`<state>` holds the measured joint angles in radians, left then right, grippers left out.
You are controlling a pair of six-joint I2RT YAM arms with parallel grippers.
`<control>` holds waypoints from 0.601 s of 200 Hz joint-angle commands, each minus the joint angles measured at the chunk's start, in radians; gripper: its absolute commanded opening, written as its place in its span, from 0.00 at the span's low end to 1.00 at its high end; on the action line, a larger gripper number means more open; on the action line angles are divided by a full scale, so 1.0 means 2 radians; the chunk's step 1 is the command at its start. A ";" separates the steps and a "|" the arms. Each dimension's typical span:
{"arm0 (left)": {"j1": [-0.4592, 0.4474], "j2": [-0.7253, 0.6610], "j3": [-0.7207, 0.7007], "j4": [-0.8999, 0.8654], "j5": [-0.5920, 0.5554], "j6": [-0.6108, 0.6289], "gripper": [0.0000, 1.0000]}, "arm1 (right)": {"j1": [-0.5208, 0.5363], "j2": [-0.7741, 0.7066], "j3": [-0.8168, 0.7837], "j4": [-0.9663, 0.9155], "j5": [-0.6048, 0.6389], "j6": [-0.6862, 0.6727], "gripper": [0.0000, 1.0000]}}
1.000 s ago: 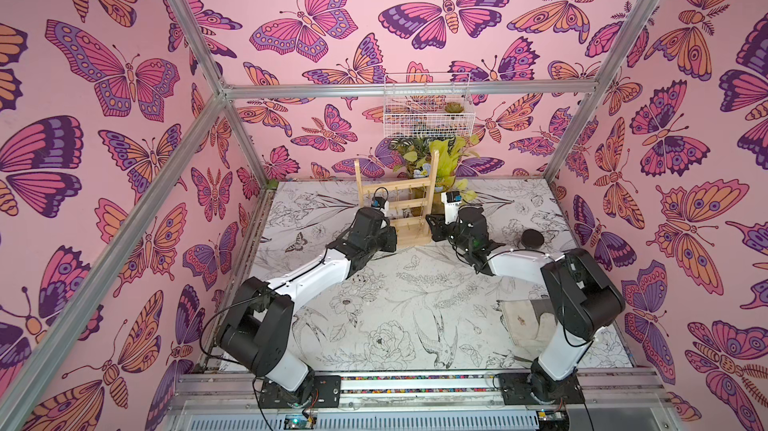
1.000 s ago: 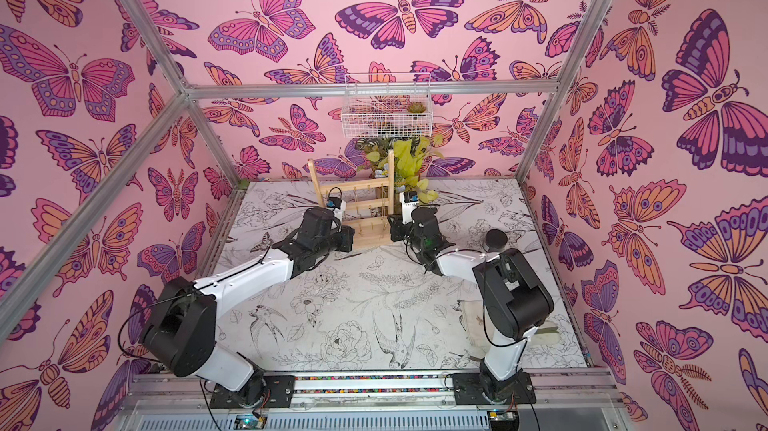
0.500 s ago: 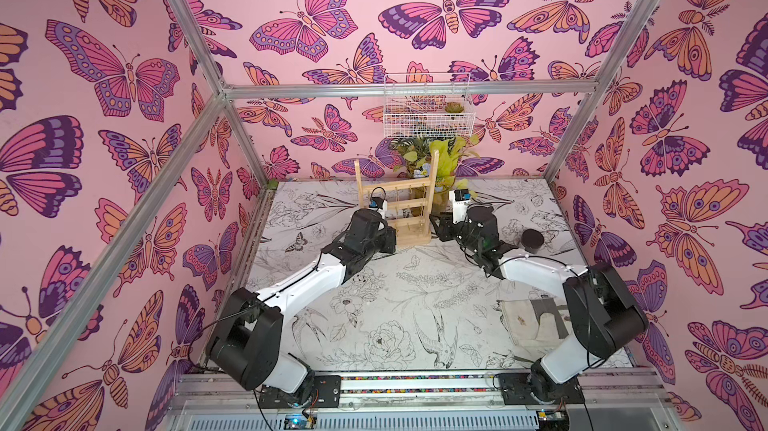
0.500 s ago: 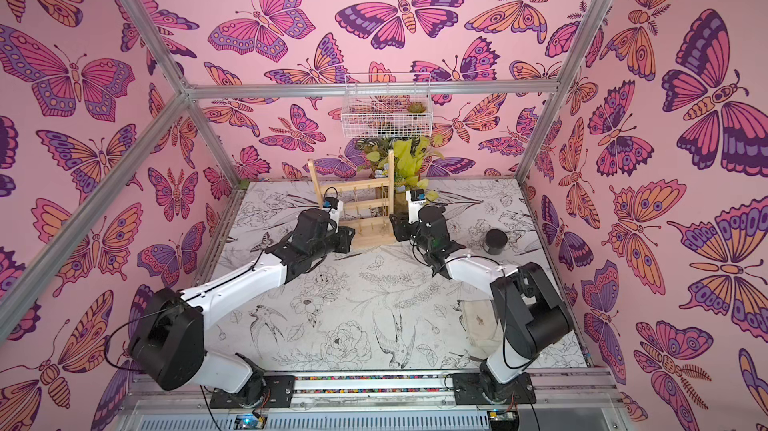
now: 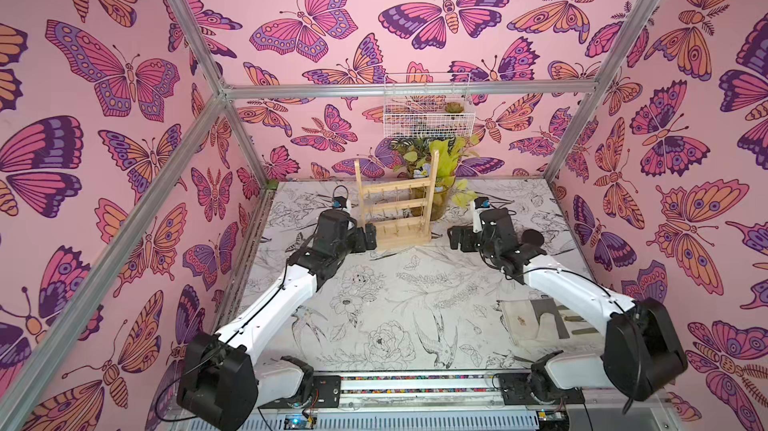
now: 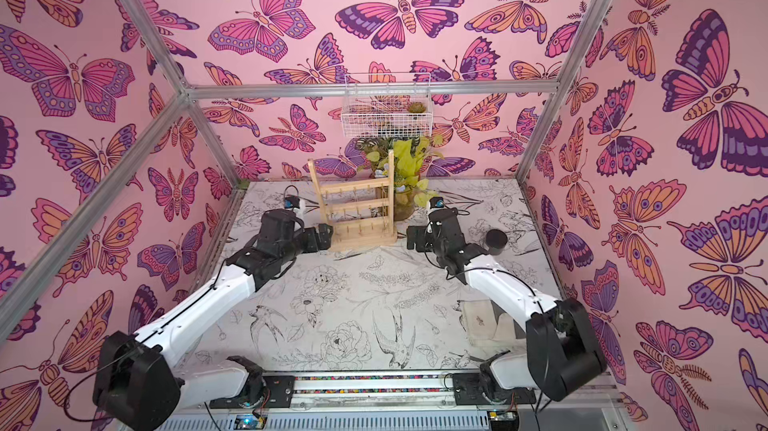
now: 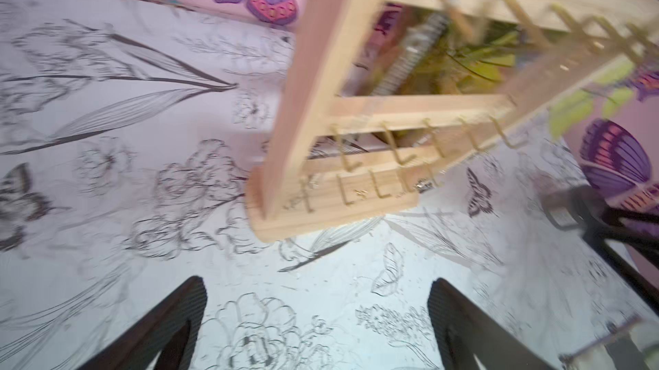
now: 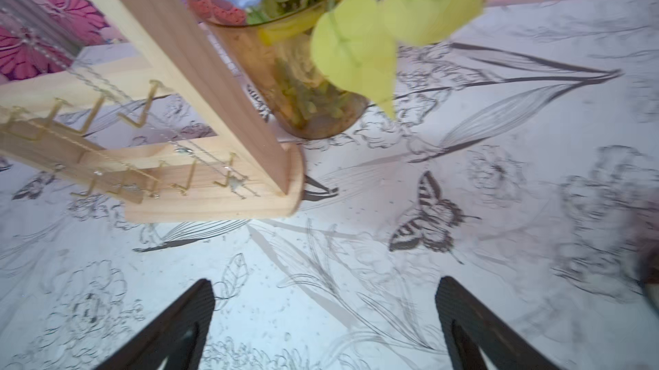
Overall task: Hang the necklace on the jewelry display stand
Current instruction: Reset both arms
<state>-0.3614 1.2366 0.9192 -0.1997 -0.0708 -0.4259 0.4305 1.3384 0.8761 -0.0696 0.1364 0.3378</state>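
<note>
Necklace (image 8: 89,149) of fine gold; wooden stand (image 8: 214,207)

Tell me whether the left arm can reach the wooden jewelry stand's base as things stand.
Probably yes: the left gripper is open, facing the jewelry display stand, with only bare tabletop between them in the wrist view.

In both top views the jewelry display stand (image 5: 397,205) stands mid-frame on the table (image 5: 374,308). A vase (image 5: 440,206) is behind it to the right, and a wire basket (image 5: 428,125) is on the wall above. The left gripper (image 5: 369,238) sits just left of its base. The right gripper (image 5: 458,238) sits apart on the right, and a cloth (image 5: 523,321) lies lower right.
</note>
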 commanded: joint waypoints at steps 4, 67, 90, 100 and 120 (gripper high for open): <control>0.033 -0.029 -0.015 -0.039 -0.094 -0.029 0.99 | -0.024 -0.041 -0.020 -0.047 0.080 -0.005 0.99; 0.133 -0.013 -0.095 0.039 -0.202 0.045 0.99 | -0.056 -0.038 -0.075 0.018 0.162 -0.052 0.99; 0.137 0.008 -0.087 0.041 -0.218 0.082 1.00 | -0.077 -0.028 -0.068 0.010 0.159 -0.067 0.99; 0.143 0.008 -0.098 0.065 -0.216 0.099 1.00 | -0.087 -0.029 -0.073 0.017 0.154 -0.070 0.99; 0.166 -0.008 -0.133 0.110 -0.178 0.116 1.00 | -0.098 -0.036 -0.092 0.036 0.157 -0.084 0.99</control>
<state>-0.0757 1.2510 0.7227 -0.1059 -0.4519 -0.2913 0.2596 1.2774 0.7197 -0.0521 0.4133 0.2272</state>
